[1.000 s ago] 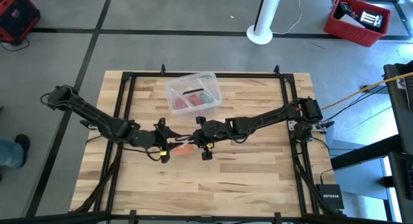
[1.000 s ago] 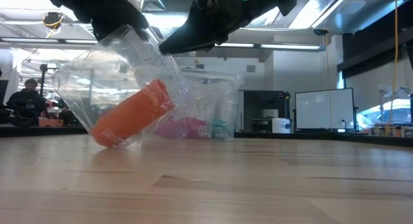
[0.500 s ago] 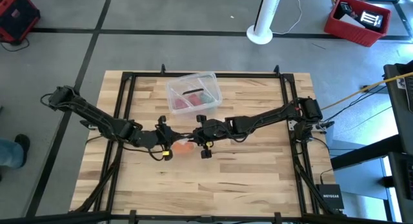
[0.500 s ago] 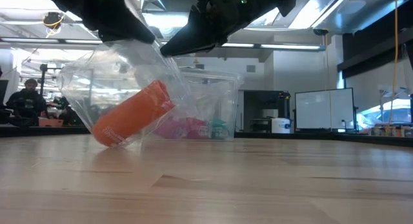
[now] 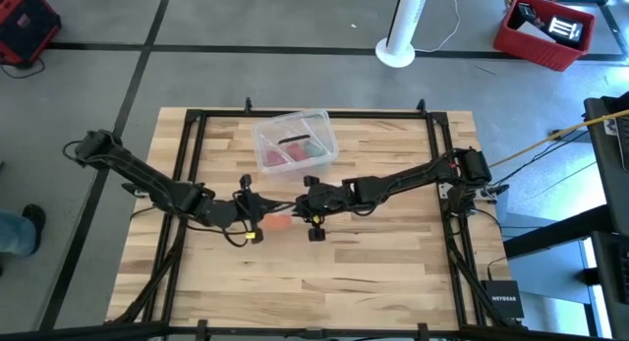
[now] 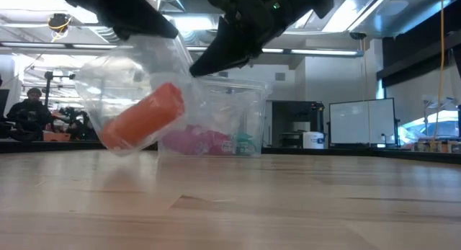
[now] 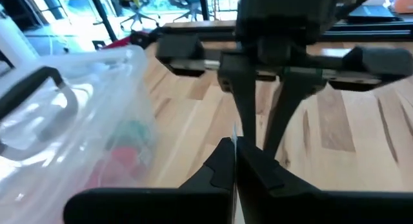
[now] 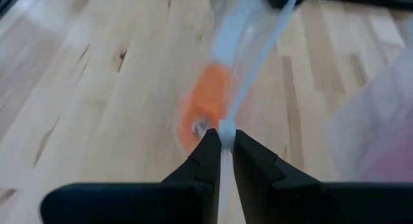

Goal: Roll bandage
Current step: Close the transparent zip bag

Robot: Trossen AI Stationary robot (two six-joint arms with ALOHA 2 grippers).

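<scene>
The bandage [image 6: 141,117] is a stubby orange roll lying inside a crumpled clear plastic wrapper [image 6: 115,77]. The wrapper hangs between my two grippers over the table's middle. The roll also shows in the high view as the bandage [image 5: 278,221] and in the right wrist view as the bandage [image 8: 202,109]. My left gripper [image 7: 233,154] is shut on the wrapper at the roll's left. My right gripper [image 8: 224,144] is shut on it from the right. The two grippers face each other closely. My left gripper pinches a thin edge of the wrapper [image 7: 235,132] between its two fingertips, coming from the table's left and slanting slightly down. The wrapper hangs below it, clear of the table. My right gripper pinches the wrapper's upper edge [image 8: 226,128] between its two fingers, slanting down from the table's right. The wrapper hangs from it with the roll tilted inside.
A clear plastic box [image 5: 295,142] with red and green contents stands just beyond the grippers toward the far edge. A black frame [image 5: 187,135] runs around the tabletop. Bare wood [image 5: 324,282] lies on the near side.
My left gripper has shut on the wrapper's edge and rolled a little. The wrapper with the roll, whose lower end rested on the table, has come up clear of it, and the roll lies nearer level than before.
</scene>
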